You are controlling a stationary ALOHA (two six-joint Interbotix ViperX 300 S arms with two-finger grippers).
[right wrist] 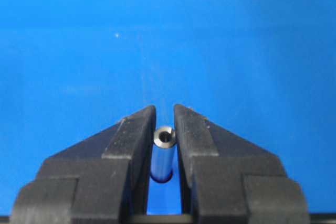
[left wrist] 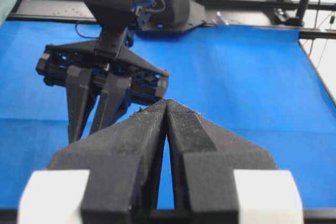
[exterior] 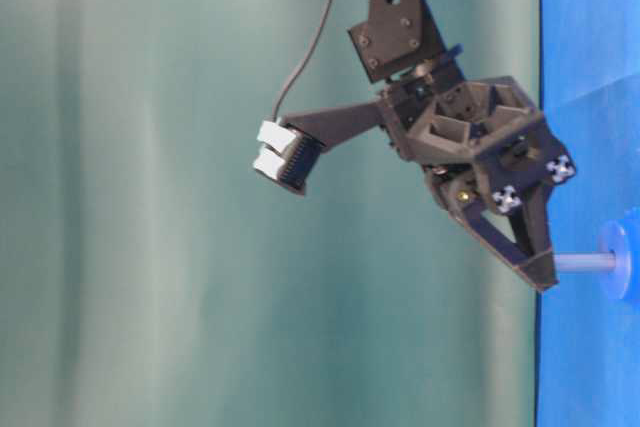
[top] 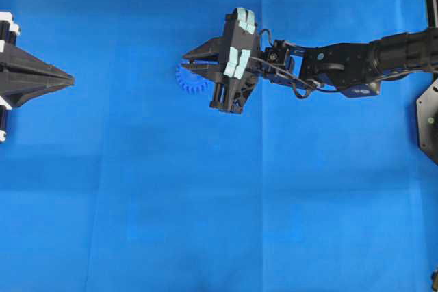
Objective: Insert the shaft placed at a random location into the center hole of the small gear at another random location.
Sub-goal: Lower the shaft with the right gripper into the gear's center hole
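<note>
- One blue mat (top: 205, 223) covers the whole work surface; faint fold lines cross it.
- Two black robot arms are in view. The right arm (top: 369, 59) reaches in from the right edge of the overhead view toward the middle. The left arm shows only its gripper end at the left edge.
- One right gripper (right wrist: 165, 124) points mostly sideways over the mat. Its two fingers (right wrist: 134, 135) are clamped on the pin, one on each side, with a narrow gap between them that the pin fills.
- One left gripper (top: 68, 80) sits well apart from the gear, at the left edge. Its two fingers (left wrist: 142, 129) are pressed together at the tips and hold nothing.
- One gear (top: 191, 80), bright blue and toothed, lies flat on the mat, partly hidden under the right gripper in the overhead view.
- One pin (right wrist: 164, 138), silver-grey, stands upright between the right fingers. In the table-level view its lower end meets the middle of the gear (exterior: 618, 261), and the gripper tips hold its upper end.
- The centre hole of the gear is hidden by the pin and gripper; it cannot be made out.
</note>
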